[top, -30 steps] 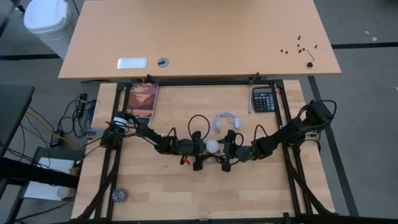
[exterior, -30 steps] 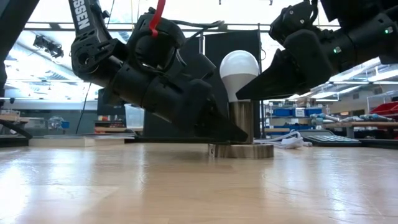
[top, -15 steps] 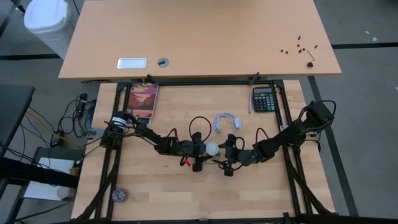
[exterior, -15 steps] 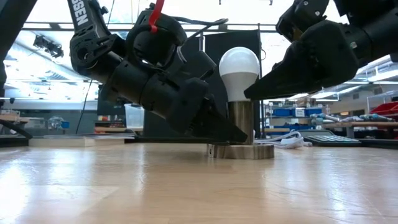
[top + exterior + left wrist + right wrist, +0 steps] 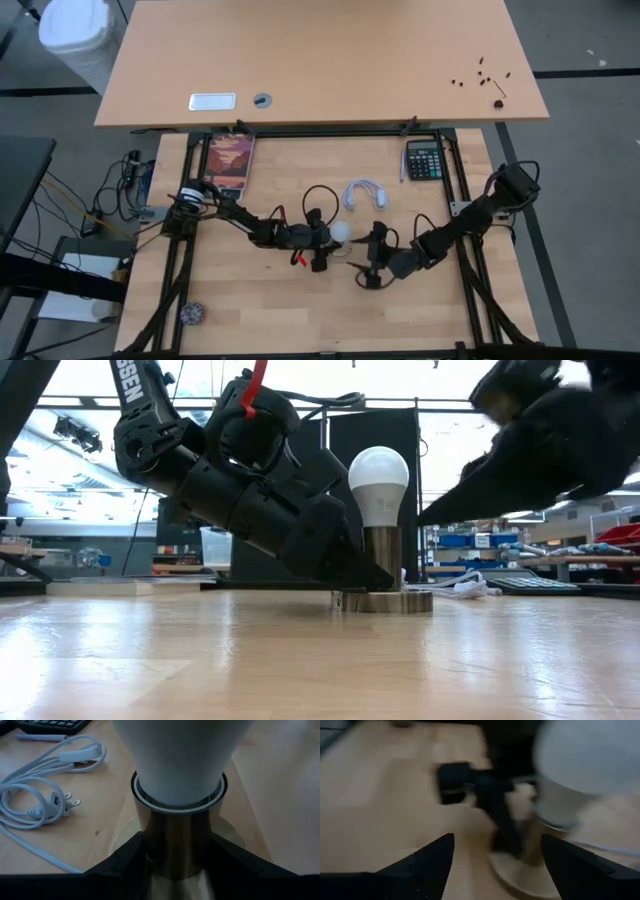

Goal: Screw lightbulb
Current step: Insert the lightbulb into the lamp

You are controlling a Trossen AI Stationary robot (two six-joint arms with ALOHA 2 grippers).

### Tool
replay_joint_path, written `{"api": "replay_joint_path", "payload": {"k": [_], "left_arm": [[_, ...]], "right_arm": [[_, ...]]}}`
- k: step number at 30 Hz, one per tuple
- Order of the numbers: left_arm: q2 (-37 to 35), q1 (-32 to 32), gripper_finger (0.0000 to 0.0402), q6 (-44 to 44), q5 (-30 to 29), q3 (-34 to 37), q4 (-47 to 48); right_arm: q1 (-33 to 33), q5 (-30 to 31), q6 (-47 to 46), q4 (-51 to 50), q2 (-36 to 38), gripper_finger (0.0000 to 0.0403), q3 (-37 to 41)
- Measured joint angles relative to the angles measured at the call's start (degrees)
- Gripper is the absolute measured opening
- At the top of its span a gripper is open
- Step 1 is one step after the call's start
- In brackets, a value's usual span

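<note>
While seated in brass socket (image 5: 384, 555), smooth white pear-shaped lightbulb (image 5: 378, 478), upright

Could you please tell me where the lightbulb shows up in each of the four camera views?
High view: lightbulb at table centre, between the two grippers.
Low view: centre, upright in the socket.
Left wrist view: fills the upper middle, above the socket.
Right wrist view: blurred, upper right.
Shared landmark: the socket beneath the bulb.
</note>
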State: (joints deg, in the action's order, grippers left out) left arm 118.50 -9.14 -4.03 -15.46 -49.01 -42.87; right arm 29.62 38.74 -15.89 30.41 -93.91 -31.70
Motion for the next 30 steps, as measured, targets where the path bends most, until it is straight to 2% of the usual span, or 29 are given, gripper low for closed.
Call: {"api": "replay_joint_path", "payload": {"k": [5,11,19,27,30], "left_arm": [[0.0,-0.6,0.0193,0.4,1.2,0.0,-0.2],[0.0,-0.7,0.0193,0.0,1.6,0.0,-0.1],[0.1,-0.9,0.0182,-0.5,1.9,0.1,0.0],[0.1,-1.0,0.0171,-0.5,2.7,0.2,0.2],[0.1,-0.7,0.017,-0.9,1.0,0.1,0.1]], "right_arm": [[-5.2,-0.6,-1.1,-0.2,0.0,0.0307,0.0],[-9.9,-11.6,2.8,4.5,0.0,0.0307,0.0],[-7.2,-12.0,4.4,5.6,-0.1,0.0307,0.0],[-2.9,-11.3,0.4,5.3,-0.1,0.0307,0.1],[-0.5,-14.6,-0.4,5.8,-0.1,0.0307,0.0]]}}
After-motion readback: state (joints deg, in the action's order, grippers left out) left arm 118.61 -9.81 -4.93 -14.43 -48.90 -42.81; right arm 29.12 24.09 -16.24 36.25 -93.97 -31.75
